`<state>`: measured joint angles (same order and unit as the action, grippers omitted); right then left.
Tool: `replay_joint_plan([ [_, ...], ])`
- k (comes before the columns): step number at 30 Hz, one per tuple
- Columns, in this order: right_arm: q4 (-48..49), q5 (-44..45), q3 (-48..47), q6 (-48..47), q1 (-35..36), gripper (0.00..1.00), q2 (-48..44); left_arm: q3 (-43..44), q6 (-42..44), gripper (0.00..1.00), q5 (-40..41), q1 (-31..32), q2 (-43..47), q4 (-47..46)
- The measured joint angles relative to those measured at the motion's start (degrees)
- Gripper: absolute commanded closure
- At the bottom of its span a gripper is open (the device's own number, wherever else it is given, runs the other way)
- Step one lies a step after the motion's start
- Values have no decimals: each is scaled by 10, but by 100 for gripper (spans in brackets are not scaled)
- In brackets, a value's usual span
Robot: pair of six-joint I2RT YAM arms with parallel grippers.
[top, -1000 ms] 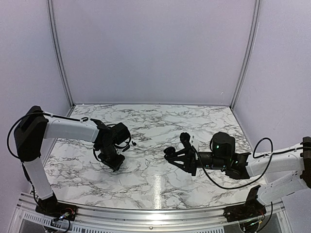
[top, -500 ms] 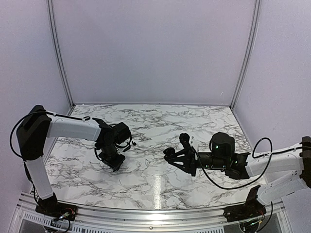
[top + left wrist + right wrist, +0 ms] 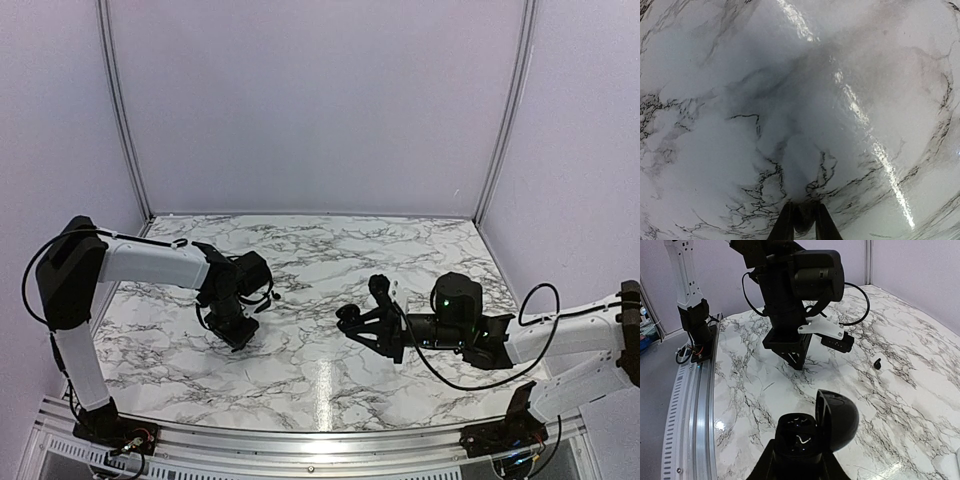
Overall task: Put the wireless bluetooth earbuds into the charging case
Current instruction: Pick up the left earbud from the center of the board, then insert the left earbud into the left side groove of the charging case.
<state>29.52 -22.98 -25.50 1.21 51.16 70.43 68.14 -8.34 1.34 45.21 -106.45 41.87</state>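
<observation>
Your left gripper pinches narrow on what looks like a dark earbud. Lift it slowly toward 3 o'clock, where your right gripper grips the open charging case.

Case open and clamped, one black bud loose on the marble.

We see the charging case, a glossy black pebble, pinched at its base in the right gripper, with the lid hinged up and tilted right. The wells are dark with one pale glint, and we can't tell if anything is seated. One black earbud, tiny, lies on the table well apart from the case, just beside the left arm's wrist. A dark rounded blob sits between the left gripper fingertips, and we can't tell what it is.
</observation>
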Motion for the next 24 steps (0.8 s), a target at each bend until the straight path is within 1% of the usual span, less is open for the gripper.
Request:
replay_joint_plan([
  [7, 24, 0, 0, 0, 0, 100, 17, 0, -4, 95, 1, -3, 15, -11],
  [12, 79, 2, 3, -2, 0, 100, 29, -2, -14, 97, -1, -4, 85, -50],
  [14, 107, 5, 9, -8, 0, 100, 33, -9, -18, 97, -9, -4, 136, -80],
  [18, 173, 10, 19, -22, 0, 100, 44, -45, -33, 98, -35, -4, 257, -180],
  [21, 232, 14, 19, -28, 1, 100, 62, -106, -56, 98, -62, -3, 351, -285],
  [24, 287, 17, 19, -35, 6, 100, 83, -170, -75, 98, -79, 5, 416, -397],
])
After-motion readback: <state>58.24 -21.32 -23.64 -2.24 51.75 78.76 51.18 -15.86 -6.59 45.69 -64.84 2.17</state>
